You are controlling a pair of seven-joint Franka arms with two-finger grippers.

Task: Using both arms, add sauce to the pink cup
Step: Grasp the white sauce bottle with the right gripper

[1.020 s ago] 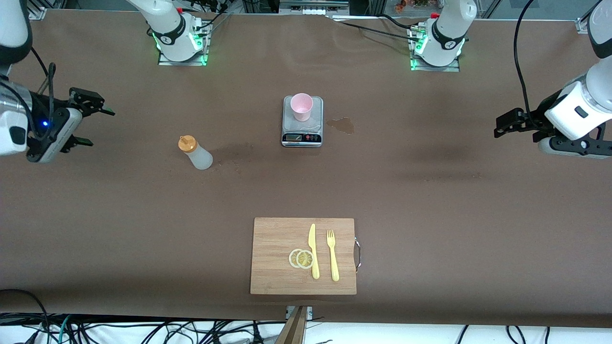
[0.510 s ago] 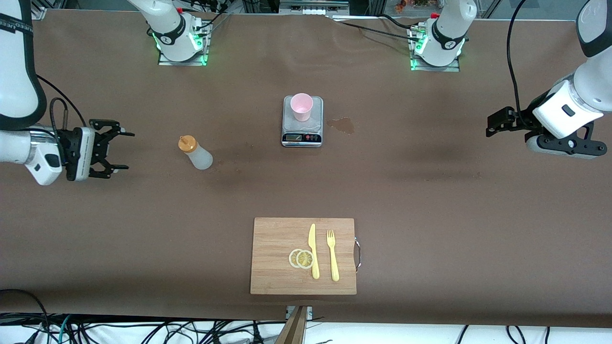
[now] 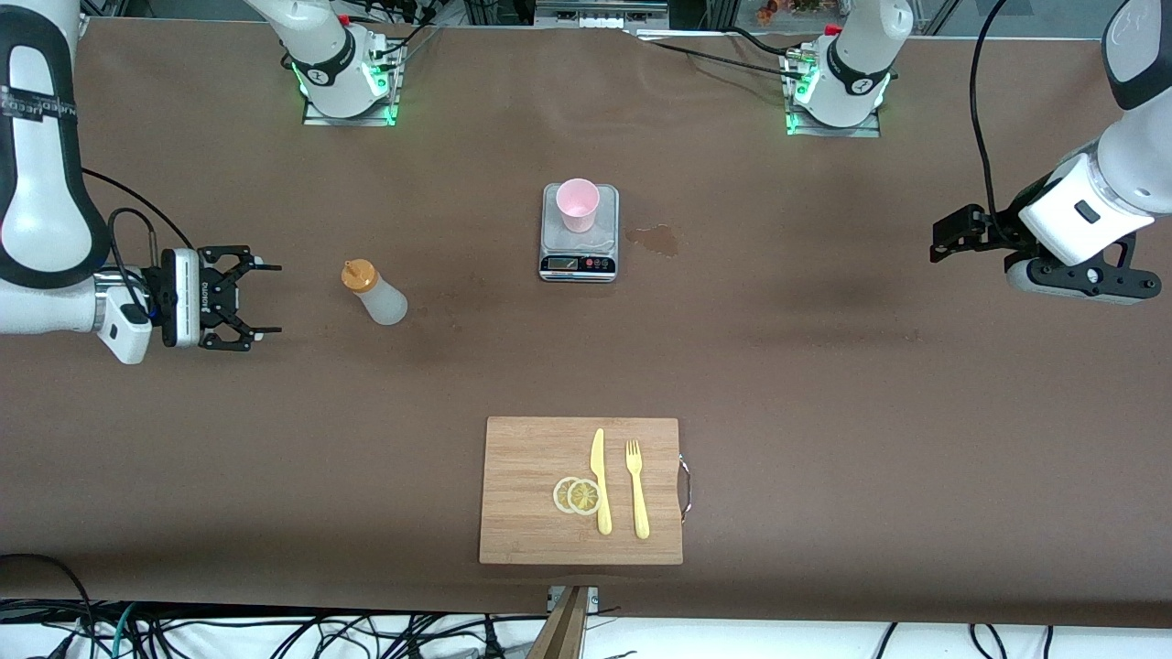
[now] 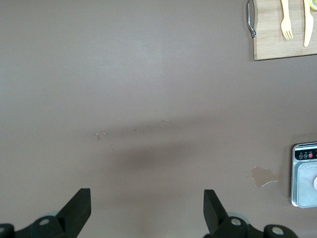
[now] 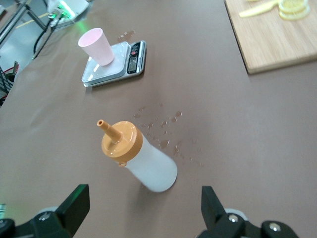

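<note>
Broadly spread: brown table covering (image 3: 824,384), stained beside a kitchen scale (image 3: 579,238) bearing the pink cup (image 3: 578,203). Nearer the camera, bamboo cutting board (image 3: 531,494). Toward the right arm's end, upright sauce bottle (image 3: 374,292), right gripper (image 3: 264,302) just beside, spread wide. Left gripper (image 3: 936,240) waiting, fingers parted, over bare covering.

I see a small kitchen scale (image 3: 579,234) mid-table, a stain (image 3: 654,240) just beside it. Nearer the camera, a wooden cutting board (image 3: 526,490) carries a yellow knife (image 3: 600,481), fork (image 3: 636,489), and what look like two lemon slices (image 3: 578,495).
</note>
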